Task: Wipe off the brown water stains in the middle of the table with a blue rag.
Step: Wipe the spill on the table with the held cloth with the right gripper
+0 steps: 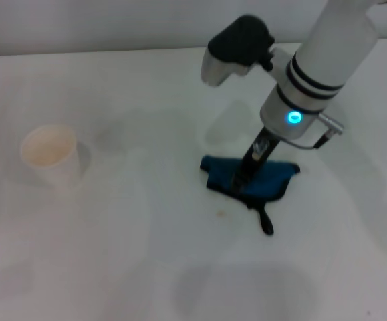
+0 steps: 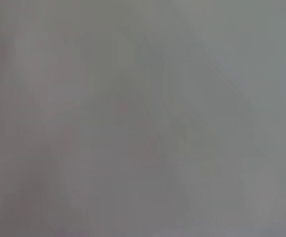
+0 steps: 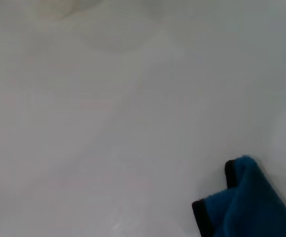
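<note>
Nearest the robot, the table point(image 1: 113, 267) is bare white, with a faint grey shadow on its near edge. A little farther in, just right of the middle, a tiny brownish speck point(image 1: 221, 214) lies on the surface close to the near-left edge of the blue rag point(image 1: 273, 180); no larger brown blotch can be made out. The rag lies crumpled on the tabletop, its black loop tab point(image 1: 265, 221) trailing toward the near side. The right gripper point(image 1: 246, 175) comes down from the far right, and its dark fingers press into the cloth near its middle; they look narrow and close together, pinching a fold of the rag against the table. In the right wrist view only a corner of the rag point(image 3: 251, 202) with its dark edging shows, lying on the white surface. Well apart to the left, a cream paper cup point(image 1: 51, 155) stands upright. Behind it the tabletop runs to a pale back wall point(image 1: 79, 23). The left gripper is not visible; its wrist view shows only blurred grey.
</note>
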`<state>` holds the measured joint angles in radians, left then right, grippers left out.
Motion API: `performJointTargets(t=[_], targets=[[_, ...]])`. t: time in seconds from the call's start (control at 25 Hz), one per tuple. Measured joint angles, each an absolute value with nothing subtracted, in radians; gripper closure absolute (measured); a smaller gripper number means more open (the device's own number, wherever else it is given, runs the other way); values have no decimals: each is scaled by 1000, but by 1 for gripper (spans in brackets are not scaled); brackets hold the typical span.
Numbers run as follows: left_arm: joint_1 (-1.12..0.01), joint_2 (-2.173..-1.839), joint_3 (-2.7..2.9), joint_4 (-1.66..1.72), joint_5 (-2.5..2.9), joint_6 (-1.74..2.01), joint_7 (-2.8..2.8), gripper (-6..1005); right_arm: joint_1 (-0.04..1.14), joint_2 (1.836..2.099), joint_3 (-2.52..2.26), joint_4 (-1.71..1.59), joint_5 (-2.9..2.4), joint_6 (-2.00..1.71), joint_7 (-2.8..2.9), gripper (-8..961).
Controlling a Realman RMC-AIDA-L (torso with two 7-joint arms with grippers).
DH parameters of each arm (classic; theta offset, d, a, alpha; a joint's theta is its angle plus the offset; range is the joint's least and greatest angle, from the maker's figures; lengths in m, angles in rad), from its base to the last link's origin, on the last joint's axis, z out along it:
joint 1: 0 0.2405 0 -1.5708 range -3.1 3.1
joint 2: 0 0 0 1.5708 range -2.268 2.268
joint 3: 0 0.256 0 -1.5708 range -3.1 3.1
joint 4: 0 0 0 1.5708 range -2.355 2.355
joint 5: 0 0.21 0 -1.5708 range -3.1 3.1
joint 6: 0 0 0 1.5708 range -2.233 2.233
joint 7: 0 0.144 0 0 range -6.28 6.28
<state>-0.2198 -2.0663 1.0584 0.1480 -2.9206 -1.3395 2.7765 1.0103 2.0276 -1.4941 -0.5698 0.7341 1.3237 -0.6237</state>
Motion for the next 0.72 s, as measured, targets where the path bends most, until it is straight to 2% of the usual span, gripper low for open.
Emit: performJointTargets(t=[0.48,0.72], targets=[[-223,-2066,1055,161,-2910,-1338,2777,196,1005,2028,-1645,-572,963,1507,-737,912],[-222,-2066,1058,161,-2910,-1337,2776,196,1005,2019,-1660,-560,877,1373,-661,912]])
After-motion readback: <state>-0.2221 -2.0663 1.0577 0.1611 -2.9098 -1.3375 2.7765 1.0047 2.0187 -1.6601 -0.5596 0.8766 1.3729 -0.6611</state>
